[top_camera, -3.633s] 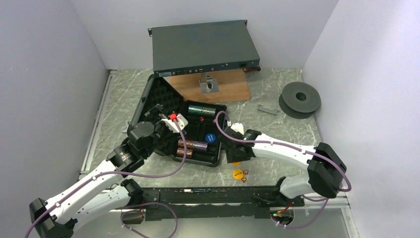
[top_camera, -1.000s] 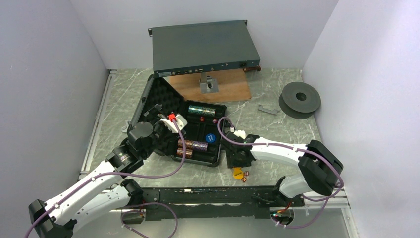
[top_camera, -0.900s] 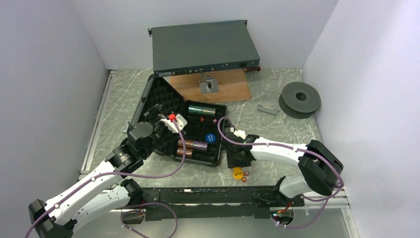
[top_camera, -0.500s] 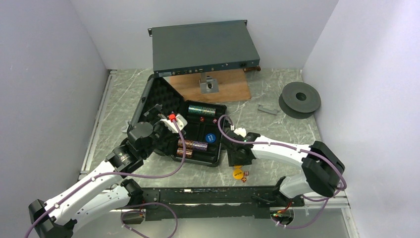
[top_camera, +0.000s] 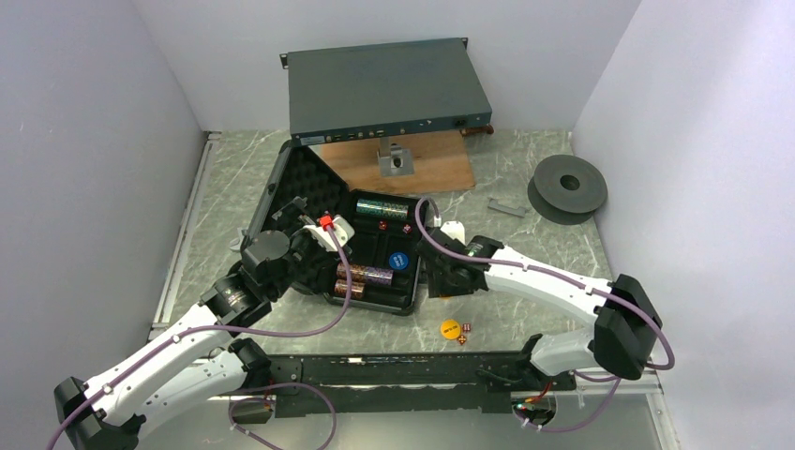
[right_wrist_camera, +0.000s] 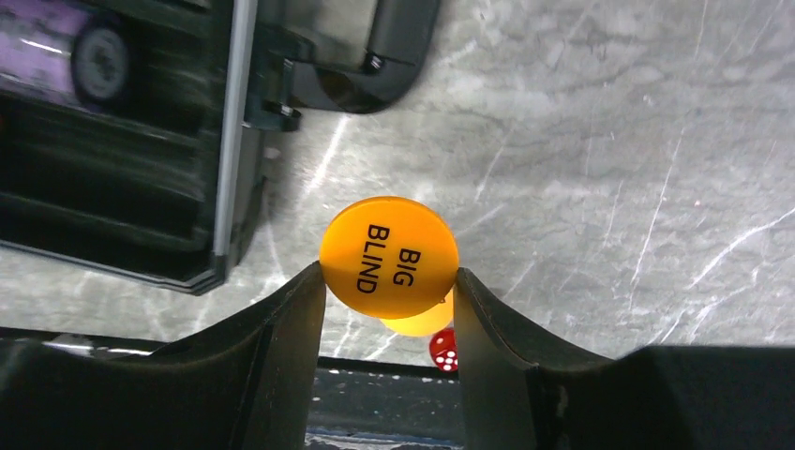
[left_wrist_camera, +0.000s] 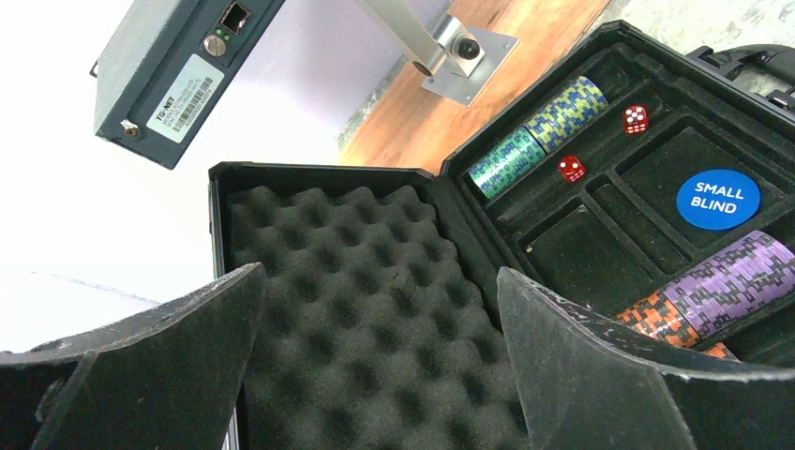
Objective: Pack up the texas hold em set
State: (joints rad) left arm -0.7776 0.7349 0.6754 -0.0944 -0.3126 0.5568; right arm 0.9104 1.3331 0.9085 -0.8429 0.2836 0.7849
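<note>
The black case (top_camera: 418,298) lies open, its foam lid (top_camera: 300,183) to the left. It holds green chips (top_camera: 380,206), purple and orange chips (top_camera: 366,277), a blue SMALL BLIND disc (top_camera: 399,260) and two red dice (left_wrist_camera: 635,117). My right gripper (right_wrist_camera: 389,274) is shut on the orange BIG BLIND disc (right_wrist_camera: 389,248), held above the table by the case's front right corner (top_camera: 448,279). A second orange disc (top_camera: 451,328) and red dice (top_camera: 465,326) lie on the table below. My left gripper (left_wrist_camera: 380,277) is open and empty over the foam lid (left_wrist_camera: 375,309).
A grey rack unit (top_camera: 384,89) stands at the back on a wooden board (top_camera: 427,173) with a metal bracket (top_camera: 396,159). A grey spool (top_camera: 567,187) and a small metal piece (top_camera: 506,208) lie at the right. A black rail (top_camera: 394,370) runs along the near edge.
My right gripper dipped to the orange discs near the front edge, closed on the BIG BLIND disc and rose back toward the case. The left arm has not moved.
</note>
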